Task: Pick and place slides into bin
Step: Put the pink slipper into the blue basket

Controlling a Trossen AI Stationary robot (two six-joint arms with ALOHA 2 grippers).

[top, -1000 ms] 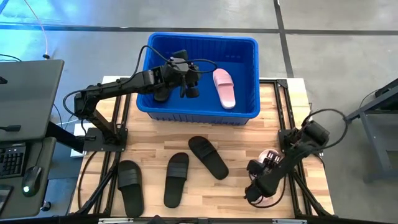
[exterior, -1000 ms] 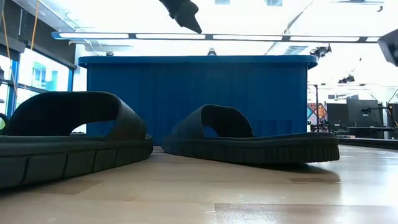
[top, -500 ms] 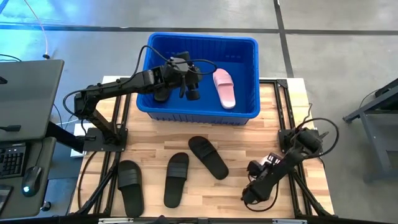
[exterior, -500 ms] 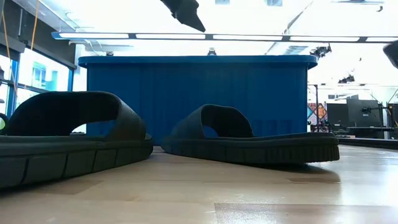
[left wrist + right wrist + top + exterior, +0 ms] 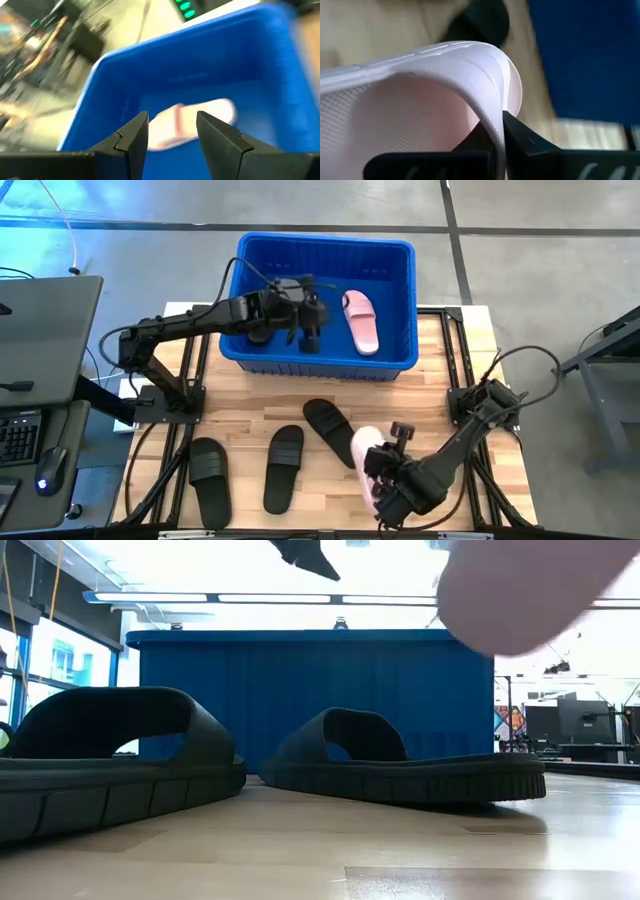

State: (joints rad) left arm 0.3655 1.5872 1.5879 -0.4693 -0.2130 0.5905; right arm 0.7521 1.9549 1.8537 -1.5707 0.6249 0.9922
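The right gripper (image 5: 385,478) is clenched on the strap of a pink slide (image 5: 366,455) and holds it lifted off the wooden table (image 5: 440,390), near the front edge on the right side; in the low view this sandal hangs in the air, clear of the boards. So the step in hand, as I judge it, is the carrying of this slide to the blue bin (image 5: 400,255), which stands at the far side of the table. Inside the bin lie already another pink slide (image 5: 360,320) and a black slide (image 5: 259,328). The left gripper (image 5: 307,313) hovers over the bin with its fingers apart and nothing between them. Three black slides (image 5: 283,467) remain on the table in front of the bin. The next move calls for raising the sandal above the thick rim, moving it over the bin without meeting the left arm, and only then releasing it.
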